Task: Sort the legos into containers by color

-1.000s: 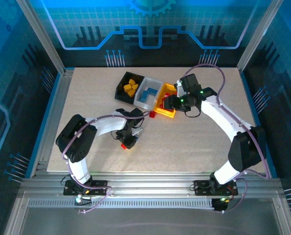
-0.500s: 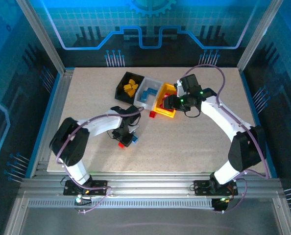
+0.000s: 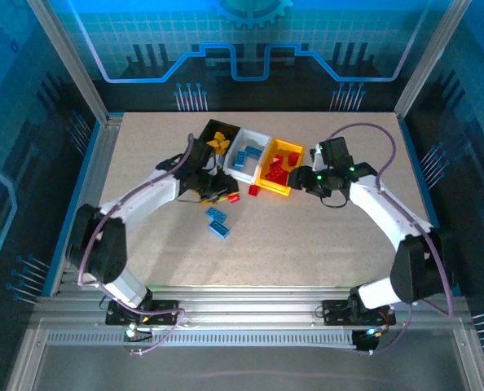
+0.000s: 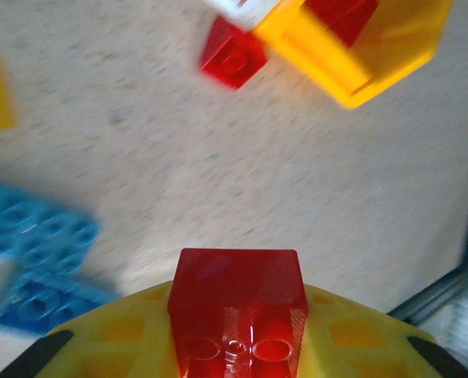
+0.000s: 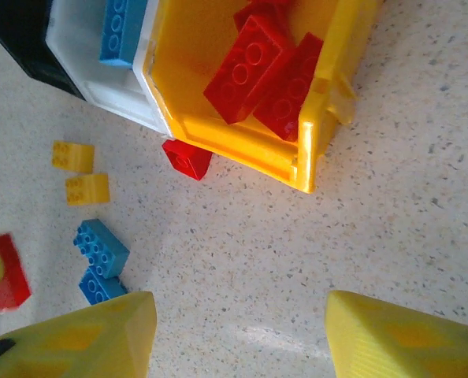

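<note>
My left gripper [image 3: 228, 197] is shut on a red brick [image 4: 238, 295] and hovers just in front of the bins. The black bin [image 3: 207, 130] holds yellow bricks, the white bin [image 3: 259, 135] holds blue ones [image 5: 120, 27], and the yellow bin [image 5: 187, 87] holds red ones [image 5: 254, 63]. A loose red brick [image 5: 187, 159] lies against the yellow bin's front edge. Two blue bricks [image 3: 218, 221] and two yellow bricks [image 5: 80, 173] lie on the table. My right gripper [image 5: 242, 339] is open above bare table, right of the yellow bin.
The left arm crosses the front of the black bin. The table's metal frame [image 3: 95, 163] runs along the left side. Bare table [image 3: 307, 244] stretches in front of the bins and to the right.
My left gripper has carried the red brick from the middle of the table up towards the bins, leaving the blue bricks behind. My right gripper has drawn back to the right of the yellow bin.
</note>
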Motion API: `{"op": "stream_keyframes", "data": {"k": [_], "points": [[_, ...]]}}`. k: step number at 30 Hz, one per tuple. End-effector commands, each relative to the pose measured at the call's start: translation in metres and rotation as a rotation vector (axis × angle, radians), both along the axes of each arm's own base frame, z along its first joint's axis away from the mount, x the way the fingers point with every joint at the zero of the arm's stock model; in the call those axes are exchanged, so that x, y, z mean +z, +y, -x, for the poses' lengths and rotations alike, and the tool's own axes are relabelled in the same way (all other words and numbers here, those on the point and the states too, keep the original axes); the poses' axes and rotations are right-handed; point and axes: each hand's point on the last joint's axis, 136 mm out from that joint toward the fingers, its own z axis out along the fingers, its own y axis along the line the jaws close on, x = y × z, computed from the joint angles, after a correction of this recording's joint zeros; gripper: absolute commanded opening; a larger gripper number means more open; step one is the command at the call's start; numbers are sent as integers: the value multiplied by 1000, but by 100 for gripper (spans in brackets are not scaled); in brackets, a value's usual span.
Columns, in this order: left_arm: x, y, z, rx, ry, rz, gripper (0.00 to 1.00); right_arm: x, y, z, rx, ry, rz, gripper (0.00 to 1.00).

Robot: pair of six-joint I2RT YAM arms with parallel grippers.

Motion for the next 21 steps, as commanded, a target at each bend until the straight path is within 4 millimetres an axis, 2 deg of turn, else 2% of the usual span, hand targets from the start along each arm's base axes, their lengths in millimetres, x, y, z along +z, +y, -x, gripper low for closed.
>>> {"op": "stream_keyframes", "data": {"k": [1, 7, 8, 9, 15, 21], "points": [[40, -53, -40, 10, -46, 164, 32, 9, -18, 6, -87, -47, -18, 60], [31, -101, -86, -4, -40, 175, 33, 10, -34, 30, -147, -82, -16, 60], [30, -106, -93, 1, -42, 177, 33, 16, -36, 33, -154, -101, -23, 60], [27, -111, -100, 5, -42, 176, 33, 9, -38, 40, -158, -88, -19, 60], [10, -127, -130, 8, -35, 169, 34, 9, -44, 60, -171, -100, -25, 60], [1, -136, -145, 5, -34, 176, 38, -1, -50, 81, -188, -84, -18, 61]]}}
